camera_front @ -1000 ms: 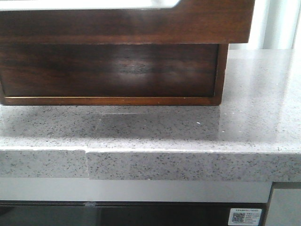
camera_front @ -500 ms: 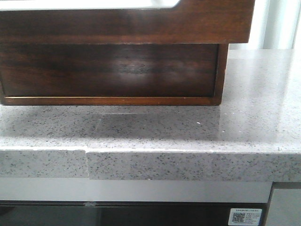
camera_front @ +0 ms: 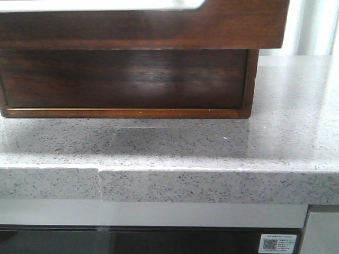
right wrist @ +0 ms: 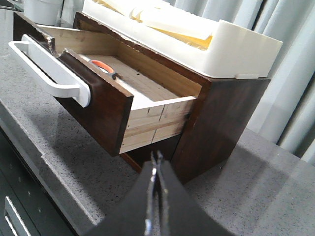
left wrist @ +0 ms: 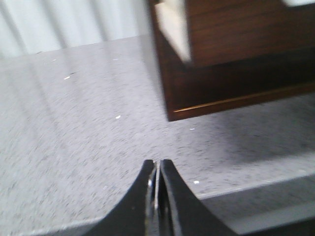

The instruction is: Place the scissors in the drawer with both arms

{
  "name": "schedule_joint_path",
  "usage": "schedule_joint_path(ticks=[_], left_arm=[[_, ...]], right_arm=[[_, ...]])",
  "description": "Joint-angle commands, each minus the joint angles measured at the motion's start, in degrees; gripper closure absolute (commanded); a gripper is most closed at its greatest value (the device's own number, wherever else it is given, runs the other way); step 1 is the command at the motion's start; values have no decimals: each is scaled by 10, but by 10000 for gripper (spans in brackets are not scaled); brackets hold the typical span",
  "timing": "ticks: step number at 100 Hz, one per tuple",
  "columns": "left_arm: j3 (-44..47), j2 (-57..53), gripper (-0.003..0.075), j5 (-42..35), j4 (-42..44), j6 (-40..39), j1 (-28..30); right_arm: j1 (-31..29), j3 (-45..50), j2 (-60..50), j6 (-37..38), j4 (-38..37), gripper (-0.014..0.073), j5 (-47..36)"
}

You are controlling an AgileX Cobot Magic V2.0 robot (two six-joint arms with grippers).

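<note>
The drawer (right wrist: 103, 105) stands pulled out of the dark-brown cabinet (right wrist: 221, 118), with a white handle bar (right wrist: 49, 69) on its front. Inside on its pale wood floor lie the scissors (right wrist: 102, 66); only an orange loop and a bit of grey handle show. In the front view the drawer front (camera_front: 143, 26) overhangs the cabinet body (camera_front: 127, 79). My right gripper (right wrist: 156, 156) is shut and empty, above the counter beside the cabinet's corner. My left gripper (left wrist: 157, 164) is shut and empty, over the counter in front of the cabinet's other corner (left wrist: 170, 105). Neither gripper shows in the front view.
A white tray (right wrist: 236, 49) with pale yellow pieces sits on top of the cabinet. The speckled grey counter (camera_front: 212, 143) ends in a front edge (camera_front: 212, 185) with dark cupboard fronts below. Curtains hang behind.
The front view has shifted very slightly; the cabinet's right corner sits a few pixels further right. Nothing else has visibly changed.
</note>
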Motion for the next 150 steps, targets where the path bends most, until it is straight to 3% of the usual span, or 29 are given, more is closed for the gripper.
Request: schedule_joint_path(ticks=[1, 29, 130, 142, 150], left_arm=[[15, -4, 739, -76, 48, -101, 5], [36, -22, 739, 33, 36, -111, 5], [36, -23, 739, 33, 34, -111, 5], [36, -23, 739, 33, 34, -111, 5], [36, -23, 739, 33, 34, -111, 5]], right_arm=[[0, -13, 9, 0, -16, 634, -41], [0, -13, 9, 0, -16, 634, -41], [0, 3, 9, 0, -16, 634, -40], [-16, 51, 9, 10, -16, 634, -109], [-64, 86, 9, 24, 7, 634, -173]])
